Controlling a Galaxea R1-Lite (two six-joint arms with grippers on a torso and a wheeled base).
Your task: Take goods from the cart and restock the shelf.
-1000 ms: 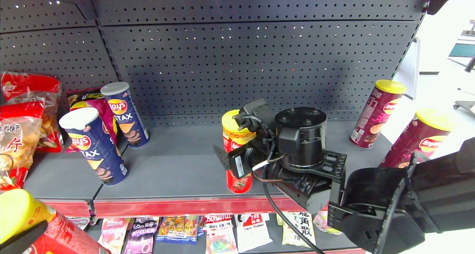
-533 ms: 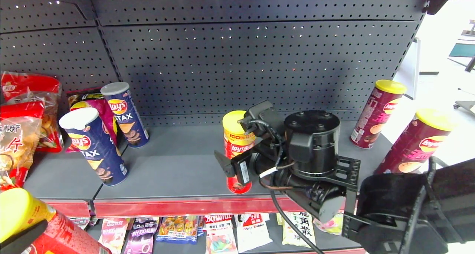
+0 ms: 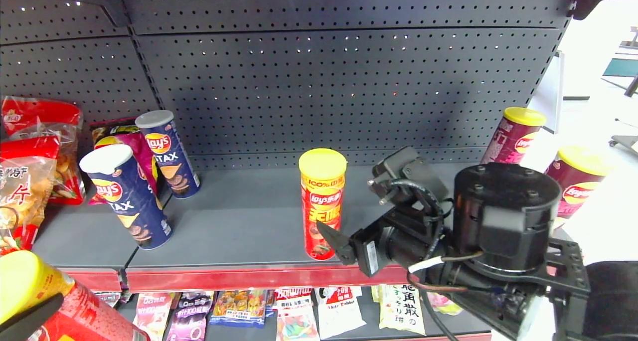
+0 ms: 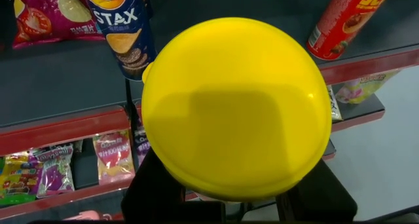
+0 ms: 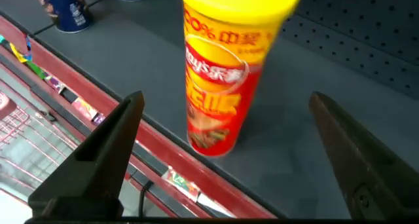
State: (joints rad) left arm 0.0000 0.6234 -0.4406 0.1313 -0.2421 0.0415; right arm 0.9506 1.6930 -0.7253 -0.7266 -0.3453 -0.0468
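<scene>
A red chip can (image 3: 322, 204) with a yellow lid stands upright near the front edge of the grey shelf (image 3: 239, 221). My right gripper (image 3: 341, 244) hangs just in front and to the right of it, open and holding nothing. In the right wrist view the same can (image 5: 226, 73) stands beyond the gripper's spread fingers (image 5: 105, 158), untouched by them. At the lower left, my left gripper (image 3: 35, 313) is shut on a second red can (image 3: 75, 316) with a yellow lid (image 4: 236, 106), held below shelf level.
Two blue cans (image 3: 124, 196) (image 3: 167, 151) and several snack bags (image 3: 30, 171) occupy the shelf's left. Two maroon cans (image 3: 513, 136) (image 3: 578, 181) stand at the right. Bare shelf lies on both sides of the red can. Packets (image 3: 299, 316) line the lower shelf.
My right gripper has let go of the red can on the shelf and drawn back toward the front right. The can stays standing. The left arm has not moved.
</scene>
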